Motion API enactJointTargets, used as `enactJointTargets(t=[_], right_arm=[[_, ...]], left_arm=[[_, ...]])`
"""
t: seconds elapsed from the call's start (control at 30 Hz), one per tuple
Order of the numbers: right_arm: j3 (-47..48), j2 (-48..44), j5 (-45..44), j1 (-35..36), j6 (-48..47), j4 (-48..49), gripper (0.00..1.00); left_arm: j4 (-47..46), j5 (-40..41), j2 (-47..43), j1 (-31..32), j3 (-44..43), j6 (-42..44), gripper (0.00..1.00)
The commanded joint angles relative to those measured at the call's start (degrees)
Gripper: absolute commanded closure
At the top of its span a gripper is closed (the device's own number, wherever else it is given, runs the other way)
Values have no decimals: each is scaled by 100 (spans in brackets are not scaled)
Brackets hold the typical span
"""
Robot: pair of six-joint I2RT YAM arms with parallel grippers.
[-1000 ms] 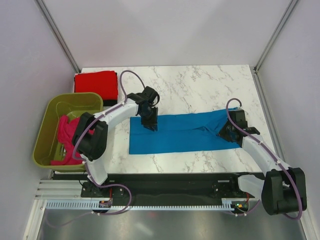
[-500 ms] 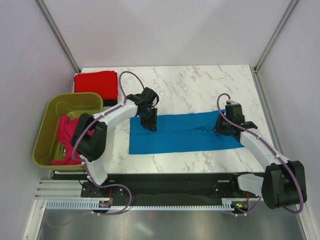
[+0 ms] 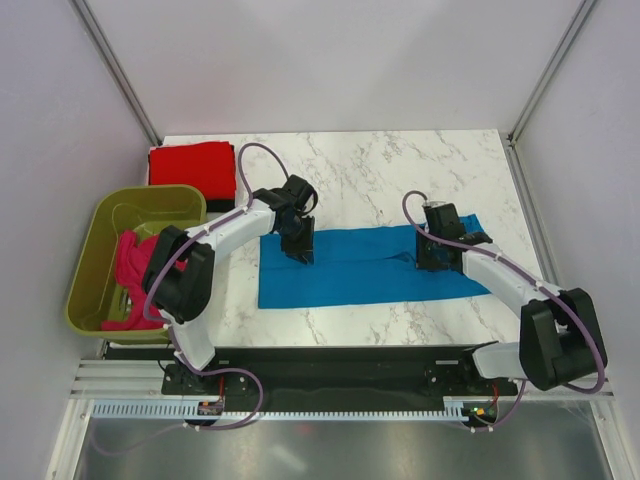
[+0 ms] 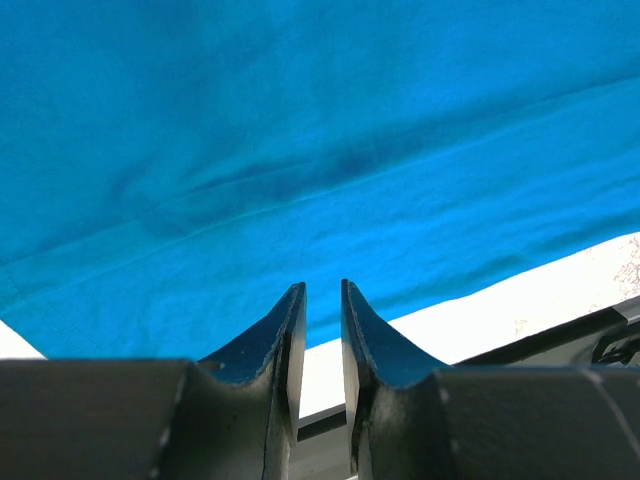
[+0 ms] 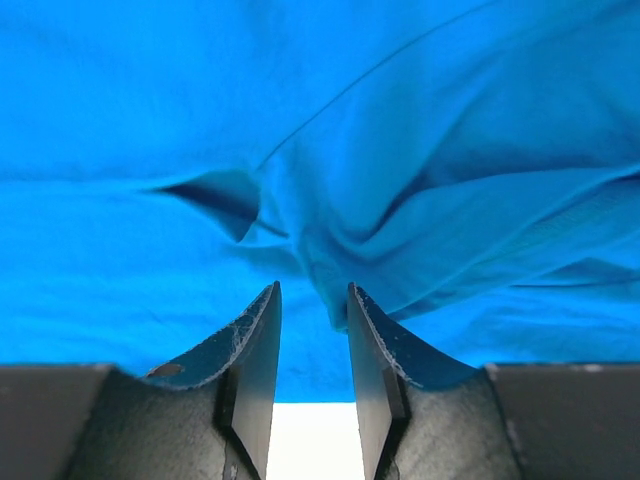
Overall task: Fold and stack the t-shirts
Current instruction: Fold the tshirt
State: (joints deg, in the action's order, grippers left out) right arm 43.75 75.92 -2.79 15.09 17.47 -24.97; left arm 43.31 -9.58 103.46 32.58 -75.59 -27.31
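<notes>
A bright blue t-shirt [image 3: 350,265] lies on the marble table, folded into a long strip. My left gripper [image 3: 298,248] stands over its left end, jaws a narrow gap apart with blue cloth and table showing between them [image 4: 322,285]. Over the strip's rumpled right part, my right gripper [image 3: 428,260] is open [image 5: 313,287], and a ridge of blue cloth [image 5: 340,250] lies just past its fingertips. At the table's back left sits a folded red t-shirt [image 3: 192,168]. The magenta-pink t-shirt [image 3: 130,270] lies crumpled in the tub.
The olive-green tub [image 3: 150,195] stands off the table's left edge, next to the left arm's base. A dark layer shows under the red t-shirt's near edge [image 3: 222,205]. Grey walls close in on both sides and behind.
My right gripper has moved left from the blue t-shirt's right end toward its middle, and its jaws have widened and let the cloth go. The left arm has not moved.
</notes>
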Motion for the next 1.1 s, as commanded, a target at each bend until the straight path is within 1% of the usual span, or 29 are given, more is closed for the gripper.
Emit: enactJointTargets(t=[0.0, 0.2, 0.33, 0.5, 0.7, 0.87, 0.97, 1.0, 1.07], right_arm=[[292, 151, -642, 397, -183, -139, 60], [450, 318, -1355, 854, 10, -341, 62], [652, 581, -1961, 1126, 177, -692, 62], [793, 775, -2208, 1329, 318, -965, 63], [942, 1012, -2595, 1409, 555, -1273, 63], [943, 1135, -2631, 1470, 625, -1317, 65], [934, 1206, -2674, 1549, 696, -1308, 74], [925, 1215, -2692, 1567, 722, -1309, 84], [916, 1250, -2718, 1593, 836, -1335, 93]], left_arm=[[-95, 9, -221, 3, 27, 112, 73], [-95, 18, -221, -6, 62, 112, 73], [-95, 44, -247, -6, 88, 121, 73], [-86, 62, -291, -6, 97, 138, 73], [-86, 62, -344, -6, 124, 129, 73], [-86, 62, -388, -6, 124, 138, 73], [-77, 62, -405, -6, 124, 129, 73], [-86, 71, -414, -6, 132, 129, 73], [-86, 62, -432, -6, 132, 129, 73]])
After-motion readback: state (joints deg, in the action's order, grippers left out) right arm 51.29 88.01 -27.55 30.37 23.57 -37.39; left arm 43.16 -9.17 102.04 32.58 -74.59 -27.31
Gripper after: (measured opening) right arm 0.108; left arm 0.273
